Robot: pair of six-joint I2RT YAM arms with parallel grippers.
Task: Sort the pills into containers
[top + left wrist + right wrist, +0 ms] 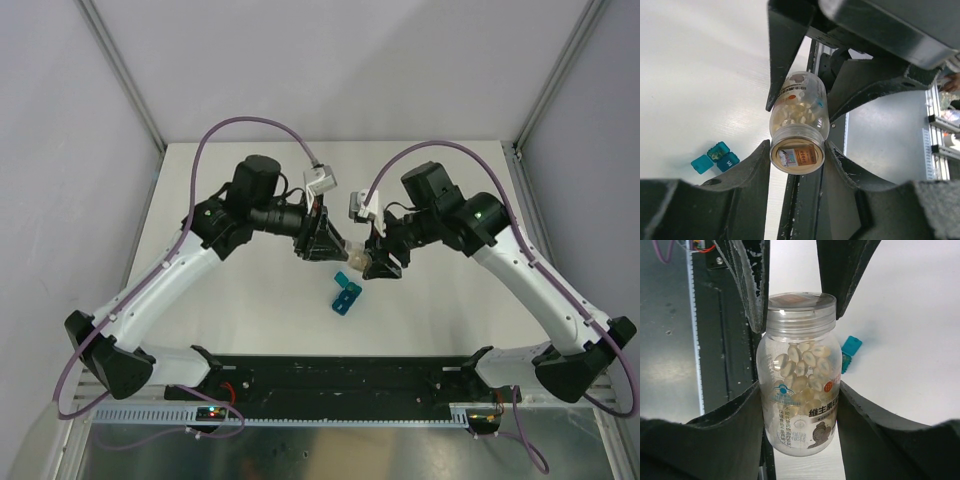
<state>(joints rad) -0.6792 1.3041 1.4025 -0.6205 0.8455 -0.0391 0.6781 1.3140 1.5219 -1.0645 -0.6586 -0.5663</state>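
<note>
Both arms meet over the middle of the worktop (250, 300) with one pill bottle (353, 257) shared between them. The left arm (180, 265) has its jaws clamped on the bottle's clear cap (797, 156), one finger on each side of it. The right arm (520, 270) has its jaws clamped around the bottle's body, down by the printed label (807, 422). The cap is on. Through the clear plastic you can see a heap of pale oval pills (802, 367) piled against one side.

The containers (345, 293) are a little teal strip lying on the worktop, just at 6 o'clock from the bottle in the top view, and nothing touches them. From the left wrist camera the strip (715, 156) sits at about 8 o'clock from the bottle (799, 112), well clear of it. From the right wrist camera only one teal corner (851, 351) pokes out at about 2 o'clock behind the bottle (800, 390). I honestly can't tell whether its lids are up or down, it's too small.

The black base rail (340, 378) runs along the near edge.
</note>
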